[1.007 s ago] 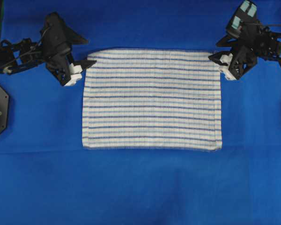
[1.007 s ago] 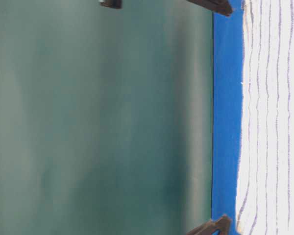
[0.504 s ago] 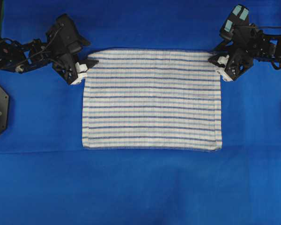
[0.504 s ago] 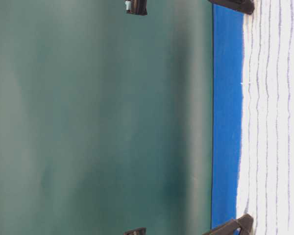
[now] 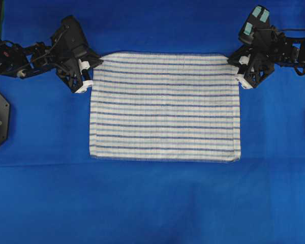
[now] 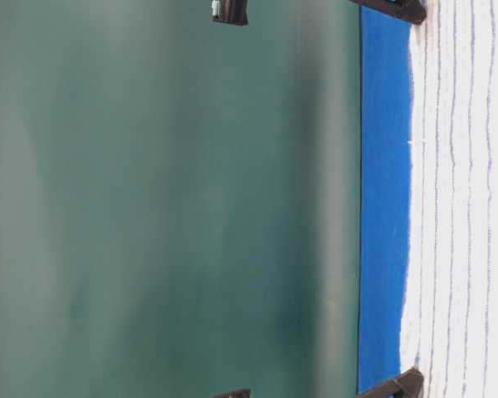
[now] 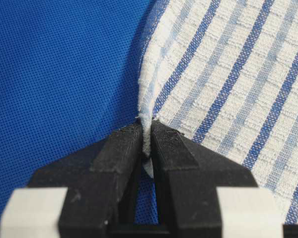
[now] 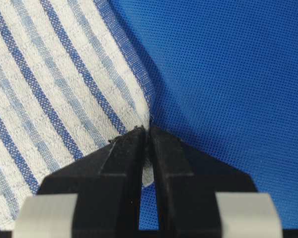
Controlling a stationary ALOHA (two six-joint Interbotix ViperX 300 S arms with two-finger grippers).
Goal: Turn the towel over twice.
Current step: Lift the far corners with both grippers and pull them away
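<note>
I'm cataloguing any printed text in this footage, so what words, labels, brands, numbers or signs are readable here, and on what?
None: no readable text in any view.
The towel carries stripes, no label or print.
The blue sheet is plain.
The left gripper and right gripper, each shut on a towel corner, show bare black and white parts without markings.
The light-blue patches on the right arm bear no lettering that can be made out.
</note>
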